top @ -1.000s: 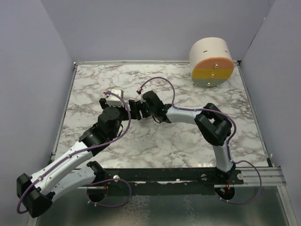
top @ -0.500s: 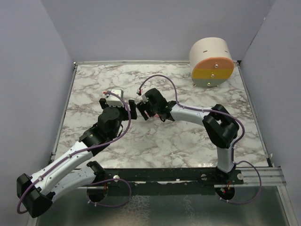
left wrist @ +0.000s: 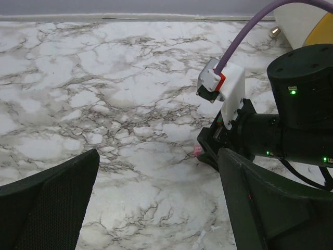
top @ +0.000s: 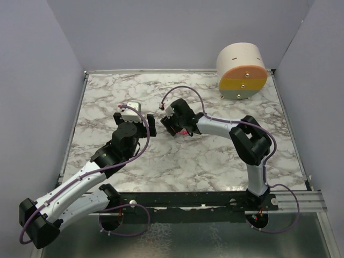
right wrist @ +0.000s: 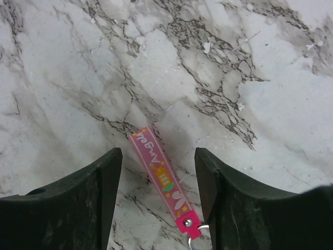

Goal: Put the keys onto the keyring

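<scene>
**A:** Entry 1, progress. What do we record?

**B:** An early stage, by our judgement. We see no key threaded onto anything. The pink keyring strap lies flat on the marble tabletop (top: 215,161), near its middle. It is an elongated printed strip with a rivet (right wrist: 187,223) at its near end. Lifting, lining up and threading all remain, for the keys.

**A:** Entry 2, the claws?

**B:** The right claw (right wrist: 157,161) hangs low over the pink strap. Its 2 fingers (right wrist: 93,198) are spread, 1 on each side of the strap, and neither touches it in the wrist view, so nothing is pinched. The left claw (left wrist: 158,208) is spread wide and empty, just beside the right one and facing it.

**A:** Entry 3, what is not accounted for?

**B:** We find the yellow-headed key in none of the 3 views. Of the keyring's metal loop, only a sliver shows below the rivet, cut off by the frame edge. We cannot tell whether a key already hangs on it. From above, the right arm (top: 215,126) covers most of the spot. From the left wrist only a pink speck shows beside the black claw.

**A:** Entry 4, other stock?

**B:** 1 cream drum (top: 243,72) with an orange, yellow and grey face, at the far right corner, well apart from both claws.
</scene>
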Robot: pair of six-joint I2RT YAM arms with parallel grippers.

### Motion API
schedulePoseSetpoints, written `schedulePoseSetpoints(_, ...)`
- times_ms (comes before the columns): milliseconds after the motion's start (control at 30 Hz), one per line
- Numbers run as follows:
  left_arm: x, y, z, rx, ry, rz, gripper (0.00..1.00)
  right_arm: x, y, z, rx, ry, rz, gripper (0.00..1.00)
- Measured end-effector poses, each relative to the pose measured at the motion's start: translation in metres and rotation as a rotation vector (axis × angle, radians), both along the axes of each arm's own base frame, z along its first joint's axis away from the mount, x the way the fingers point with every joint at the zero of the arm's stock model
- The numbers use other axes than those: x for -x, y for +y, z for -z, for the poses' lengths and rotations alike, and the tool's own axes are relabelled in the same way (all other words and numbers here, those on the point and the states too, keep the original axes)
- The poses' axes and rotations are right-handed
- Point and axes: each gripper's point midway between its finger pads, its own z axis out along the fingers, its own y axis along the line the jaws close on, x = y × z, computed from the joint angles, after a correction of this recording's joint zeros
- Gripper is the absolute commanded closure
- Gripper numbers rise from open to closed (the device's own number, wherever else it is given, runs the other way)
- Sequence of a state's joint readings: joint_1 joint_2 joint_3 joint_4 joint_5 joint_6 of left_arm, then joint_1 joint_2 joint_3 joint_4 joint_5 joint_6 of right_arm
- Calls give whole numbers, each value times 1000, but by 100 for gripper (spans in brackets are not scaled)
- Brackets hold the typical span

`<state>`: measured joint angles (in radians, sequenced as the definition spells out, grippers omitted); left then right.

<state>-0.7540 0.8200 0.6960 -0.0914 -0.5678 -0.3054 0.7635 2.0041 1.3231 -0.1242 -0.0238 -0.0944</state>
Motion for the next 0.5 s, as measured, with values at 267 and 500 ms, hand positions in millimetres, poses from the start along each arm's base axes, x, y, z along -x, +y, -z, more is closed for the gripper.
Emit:
schedulePoseSetpoints(267,0,0,0,0,0,0,1,8,4,10,0,38,-45,49)
schedulePoseSetpoints(500,0,1,0,0,0,-2,1,7,9,16,1,52,-54,53)
